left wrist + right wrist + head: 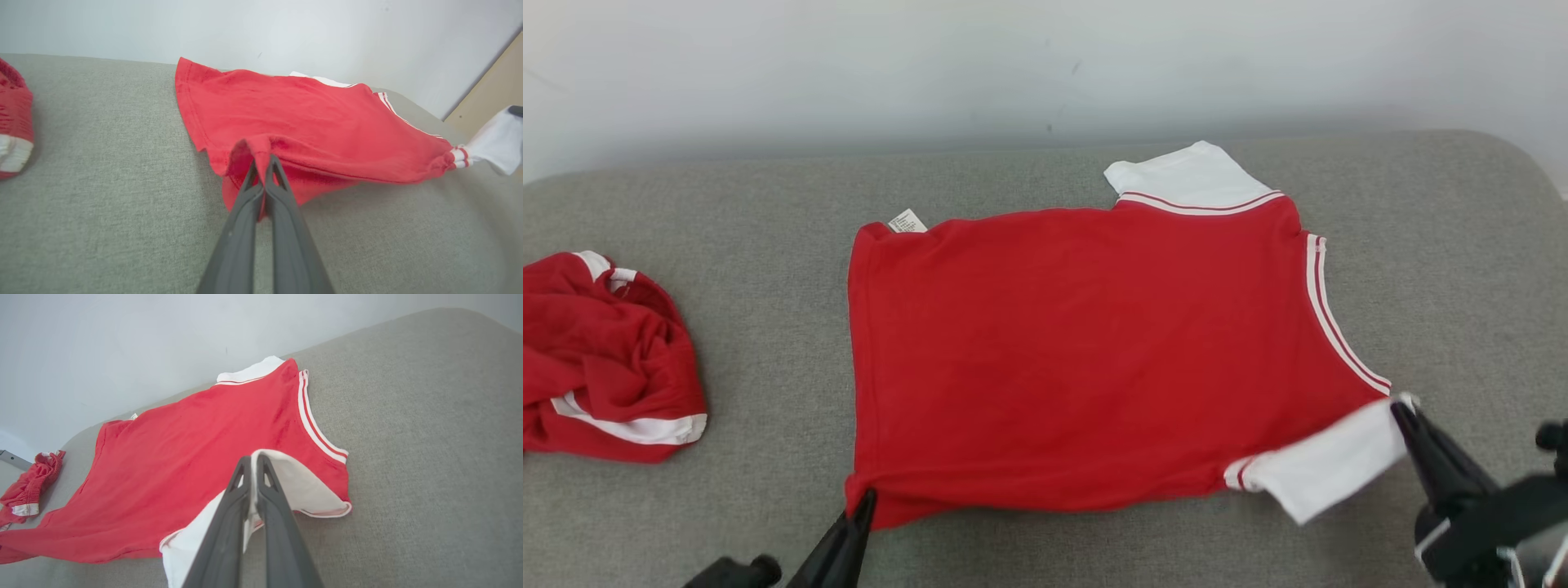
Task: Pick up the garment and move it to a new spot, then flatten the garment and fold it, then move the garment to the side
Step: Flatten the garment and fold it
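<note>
Garment (1086, 343) lay spread across the middle of the bench (768, 490), with the wall (1013, 65) behind.
A crumpled heap of cloth (605, 359) sat well apart at the bench's left end. The garment's label (907, 221) was at its far left corner and one sleeve (1188, 175) at the far right. The left gripper (864, 500) had its jaws closed on the near left corner, and the right gripper (1403, 408) pinched the near right sleeve (1323, 469).
</note>
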Tool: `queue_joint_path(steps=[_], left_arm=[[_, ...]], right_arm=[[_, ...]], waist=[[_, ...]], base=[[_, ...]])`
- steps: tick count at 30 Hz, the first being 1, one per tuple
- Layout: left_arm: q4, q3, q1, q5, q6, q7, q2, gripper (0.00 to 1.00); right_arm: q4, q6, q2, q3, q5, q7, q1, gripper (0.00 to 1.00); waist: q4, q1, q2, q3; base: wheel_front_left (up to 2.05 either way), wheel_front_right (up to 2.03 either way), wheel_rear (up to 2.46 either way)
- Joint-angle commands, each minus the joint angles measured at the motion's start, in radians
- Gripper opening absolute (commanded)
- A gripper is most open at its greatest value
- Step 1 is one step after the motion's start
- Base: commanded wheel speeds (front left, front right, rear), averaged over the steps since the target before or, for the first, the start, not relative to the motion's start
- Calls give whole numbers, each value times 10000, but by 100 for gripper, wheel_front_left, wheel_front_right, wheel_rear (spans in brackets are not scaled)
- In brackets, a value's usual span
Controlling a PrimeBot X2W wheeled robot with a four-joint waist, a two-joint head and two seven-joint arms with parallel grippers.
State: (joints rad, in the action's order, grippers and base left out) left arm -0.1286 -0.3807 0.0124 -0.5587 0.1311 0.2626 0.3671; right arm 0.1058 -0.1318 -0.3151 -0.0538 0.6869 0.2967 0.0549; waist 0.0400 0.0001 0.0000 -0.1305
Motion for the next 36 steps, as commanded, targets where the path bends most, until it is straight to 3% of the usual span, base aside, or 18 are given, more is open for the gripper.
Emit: queue_joint_path(steps=[1, 10, 16, 23, 31, 32, 33, 34, 35, 36], left_arm=[[-54, -291, 412, -144, -15, 40, 217, 0], [-1061, -1579, 2609, -1224, -14, 35, 982, 0], [-2226, -2393, 4079, -2152, -17, 37, 1377, 0], [-3337, -3229, 5358, -2720, -16, 38, 1393, 0], [-4172, -4114, 6316, -2892, -16, 39, 1182, 0], [-4242, -4128, 6380, -2890, -16, 39, 1132, 0], [-4291, -4107, 6420, -2833, -16, 39, 1108, 0], [-4317, -4014, 6456, -2695, -16, 39, 1098, 42], [-4347, -3874, 6430, -2623, -16, 39, 1041, 93], [-4393, -3729, 6325, -2563, -16, 39, 979, 100]], right_arm=[[-185, 17, -119, 55, -35, 145, -557, 0], [-2156, 17, -577, 785, -429, 387, -3093, 0], [-4341, 17, -563, 1314, -575, -92, -5082, 0], [-6792, 17, -297, 2133, -894, -946, -6804, 0], [-8602, 17, -276, 3150, -960, -2025, -7781, 0], [-8762, 17, -297, 3229, -938, -2216, -7851, 1], [-8887, 17, -306, 3332, -909, -2436, -7904, 36], [-8977, 17, -295, 3444, -861, -2621, -7915, 95], [-9083, 17, -298, 3535, -807, -2812, -7900, 100], [-9160, 17, -322, 3650, -772, -2983, -7876, 100]], waist=[[-67, -1, 0, -74], [-278, -1, 0, -448], [-269, -1, 0, -915], [-309, -1, 0, -1312], [-321, -1, 0, -1499], [-326, -1, 0, -1495], [-330, -1, 0, -1479], [-330, -1, 0, -1452], [-336, -1, 0, -1412], [-336, -1, 0, -1359]], base=[[0, 0, 0], [0, 0, 0], [0, 0, 0], [0, 0, 0], [0, 0, 0], [0, 0, 0], [0, 0, 0], [0, 0, 0], [0, 0, 0], [0, 0, 0]])
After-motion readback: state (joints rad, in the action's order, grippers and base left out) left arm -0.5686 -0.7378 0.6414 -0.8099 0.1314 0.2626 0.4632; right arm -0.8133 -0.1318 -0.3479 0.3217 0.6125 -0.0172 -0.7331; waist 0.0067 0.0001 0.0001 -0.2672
